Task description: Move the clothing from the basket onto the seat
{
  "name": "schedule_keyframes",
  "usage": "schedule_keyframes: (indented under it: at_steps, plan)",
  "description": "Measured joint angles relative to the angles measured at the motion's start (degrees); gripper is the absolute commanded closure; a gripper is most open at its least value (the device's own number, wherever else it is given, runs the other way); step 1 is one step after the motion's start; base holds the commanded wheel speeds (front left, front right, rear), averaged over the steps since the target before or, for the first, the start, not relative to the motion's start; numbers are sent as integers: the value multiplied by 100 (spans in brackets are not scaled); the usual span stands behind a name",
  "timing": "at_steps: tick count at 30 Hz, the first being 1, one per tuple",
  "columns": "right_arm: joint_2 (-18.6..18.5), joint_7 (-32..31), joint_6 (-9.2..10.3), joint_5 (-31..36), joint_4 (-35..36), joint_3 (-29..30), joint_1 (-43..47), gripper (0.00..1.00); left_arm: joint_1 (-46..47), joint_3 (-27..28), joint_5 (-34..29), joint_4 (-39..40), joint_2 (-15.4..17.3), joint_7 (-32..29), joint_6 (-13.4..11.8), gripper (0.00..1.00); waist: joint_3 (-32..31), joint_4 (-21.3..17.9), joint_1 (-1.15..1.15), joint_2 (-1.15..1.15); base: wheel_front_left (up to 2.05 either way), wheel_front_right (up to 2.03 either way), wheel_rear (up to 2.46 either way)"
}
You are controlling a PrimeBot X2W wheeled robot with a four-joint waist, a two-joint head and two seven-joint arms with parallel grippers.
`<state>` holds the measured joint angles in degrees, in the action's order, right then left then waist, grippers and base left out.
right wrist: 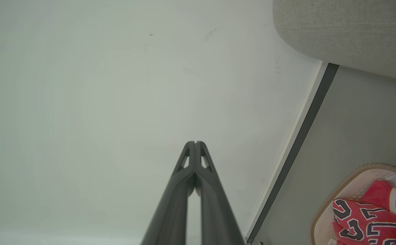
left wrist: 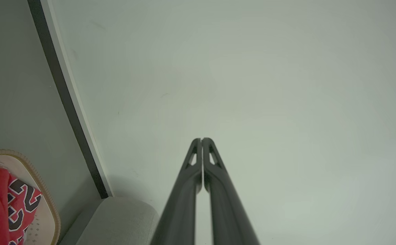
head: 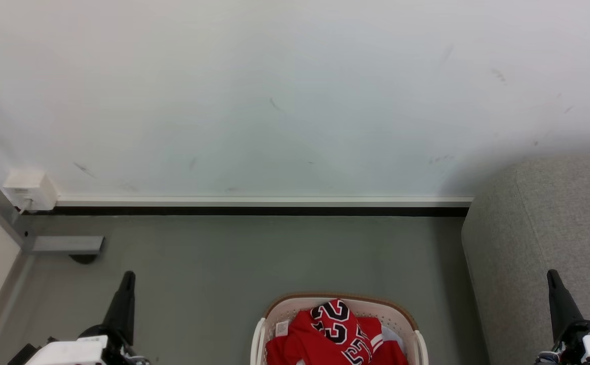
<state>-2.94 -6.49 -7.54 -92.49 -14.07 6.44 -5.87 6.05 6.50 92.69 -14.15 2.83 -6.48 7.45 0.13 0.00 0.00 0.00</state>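
Right at the robot's front, the left gripper (head: 128, 278) and the right gripper (head: 552, 277) each have their two dark fingers pressed together on nothing, tips pointing toward the wall. Between them, well apart from both, sits the basket (head: 343, 297) on the floor (head: 214, 263), with the red clothing (head: 325, 339) heaped inside it and black-and-white numbers showing on top. Farther off on the right side, past the right gripper, the grey seat (head: 543, 228) stands near the basket, and behind everything a dark skirting strip (head: 254, 211) runs below the pale wall (head: 274, 101).

The left end effector (head: 128, 278) sat lower left, the right end effector (head: 552, 277) lower right, both closed tight, pointing up the frame.
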Motion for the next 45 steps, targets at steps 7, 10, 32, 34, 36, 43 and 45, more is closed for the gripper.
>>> schedule_keyframes:
  at_steps: [7, 10, 32, 34, 36, 43, 45]
  plan:
    - [0, 0, 0, 0, 0, 1, 0, 100, 0, 1, 0, 0, 0, 0, 0, 100, 0, 0, 0, 0, 0, 0, 0]
    - [1, 0, 0, 0, 0, 1, 0, 100, 0, 1, 0, 0, 0, 0, 0, 100, 0, 0, 0, 0, 0, 0, 0]
    - [1, -1, 0, 0, 0, 2, 0, 100, 0, 1, 0, 0, -1, 0, 1, 100, 0, 0, 0, 0, 0, 0, 0]
    - [1, -1, 0, 0, 0, 2, 0, 100, 0, 1, 0, 0, -1, 0, 0, 100, 0, 0, 0, 0, 0, 0, 0]
    - [1, -1, 0, 0, 0, 2, 0, 100, 0, 1, 0, 0, -1, 0, 0, 100, 0, 0, 0, 0, 0, 0, 0]
    - [1, -1, 0, 0, 0, 2, 0, 100, 0, 1, 0, 0, -1, 0, 1, 100, 0, 0, 0, 0, 0, 0, 0]
    - [1, -1, 0, 0, 0, 2, 0, 100, 0, 1, 0, 0, -1, 0, 0, 100, 0, 0, 0, 0, 0, 0, 0]
